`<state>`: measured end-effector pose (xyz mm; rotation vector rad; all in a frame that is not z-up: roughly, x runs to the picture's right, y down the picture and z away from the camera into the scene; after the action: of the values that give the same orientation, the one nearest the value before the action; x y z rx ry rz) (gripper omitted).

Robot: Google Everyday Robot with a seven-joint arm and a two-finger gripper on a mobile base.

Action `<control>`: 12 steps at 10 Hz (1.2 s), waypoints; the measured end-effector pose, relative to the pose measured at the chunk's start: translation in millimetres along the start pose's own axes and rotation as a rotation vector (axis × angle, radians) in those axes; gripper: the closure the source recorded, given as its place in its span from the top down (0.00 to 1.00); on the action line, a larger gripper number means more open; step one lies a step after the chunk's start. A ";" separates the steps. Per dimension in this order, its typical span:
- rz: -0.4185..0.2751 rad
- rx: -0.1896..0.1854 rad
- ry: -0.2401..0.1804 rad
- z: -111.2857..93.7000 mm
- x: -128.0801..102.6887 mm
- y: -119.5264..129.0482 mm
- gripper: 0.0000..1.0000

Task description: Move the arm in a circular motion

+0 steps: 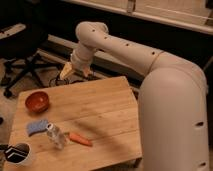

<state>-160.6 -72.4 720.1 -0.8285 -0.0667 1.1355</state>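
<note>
The tan gripper (67, 73) is hanging just past the middle of the wooden table's far edge, pointing down and to the left, higher than the table top. It is wide open and holding nothing.

Behind it, the one arm (131, 50) is rising from the gripper to a rounded cream-white elbow. From there it is running right and toward the camera as a thick tube dotted with small dark holes, then widening into a very large segment that is filling the right side of the view.

Nearer the camera than the gripper, and a little to its left, one red bowl (37, 101) is sitting on the table. Further toward the camera, one blue sponge (37, 127) is lying flat. One clear bottle (56, 136) is standing just beside the sponge, and one orange carrot (80, 139) is lying just right of the bottle.

Furthest from the gripper, at the near left corner, one white cup with a dark inside (17, 153) is showing white marks that cannot be read.

Left of the gripper and off the table, one black office chair (22, 57) is standing on the floor.
</note>
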 end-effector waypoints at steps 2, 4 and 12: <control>0.000 0.000 0.000 0.0 0.0 0.0 0.80; -0.001 -0.001 -0.001 -0.4 -0.5 0.2 0.80; 0.108 0.056 0.057 -6.7 28.7 -29.3 0.80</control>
<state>-122.0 -57.4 723.2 -0.8223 0.0575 1.2087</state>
